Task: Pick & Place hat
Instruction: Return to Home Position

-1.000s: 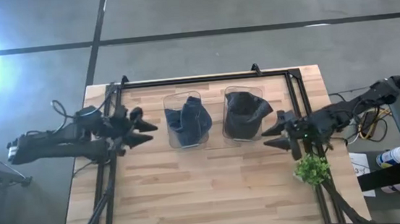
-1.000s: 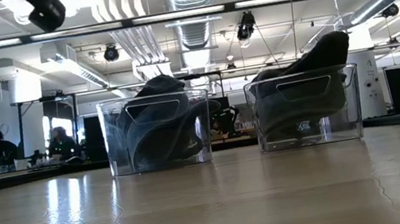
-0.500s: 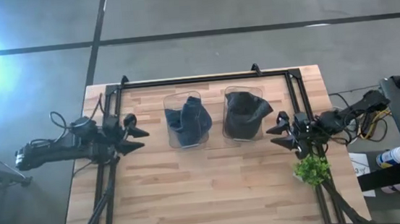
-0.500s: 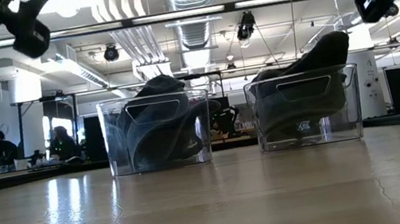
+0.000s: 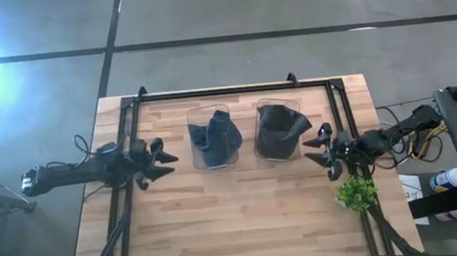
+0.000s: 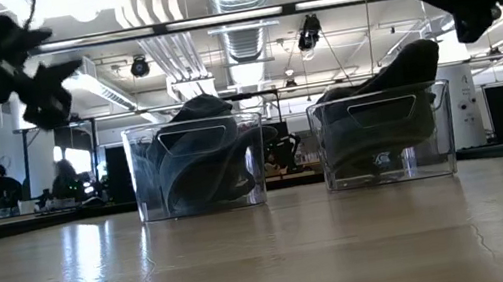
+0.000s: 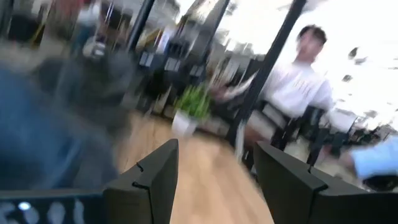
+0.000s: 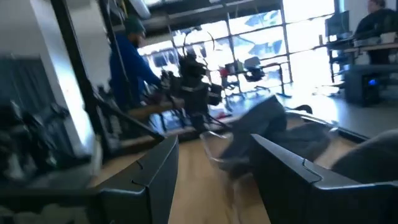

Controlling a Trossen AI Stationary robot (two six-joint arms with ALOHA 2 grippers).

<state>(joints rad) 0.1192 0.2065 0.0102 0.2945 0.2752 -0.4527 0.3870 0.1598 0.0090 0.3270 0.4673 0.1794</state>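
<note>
Two clear plastic bins stand side by side on the far half of the wooden table. The left bin (image 5: 214, 137) holds a blue hat (image 6: 196, 160); the right bin (image 5: 279, 129) holds a black hat (image 6: 379, 116), which pokes above the rim. My left gripper (image 5: 165, 158) hovers open beside the blue hat's bin, on its left. My right gripper (image 5: 321, 146) hovers open just right of the black hat's bin. Both grippers hold nothing.
A small green plant (image 5: 356, 193) stands near the table's right edge, close below my right arm. A black frame (image 5: 233, 88) runs along the table's far edge and sides. The near half of the wooden table (image 5: 237, 227) shows bare wood. People show in the room beyond.
Both arms have drawn back from the bins toward their own sides and come lower. My left gripper pulled toward the left edge, then crept back right. My right gripper moved toward the right edge. The bins and hats have stayed put.
</note>
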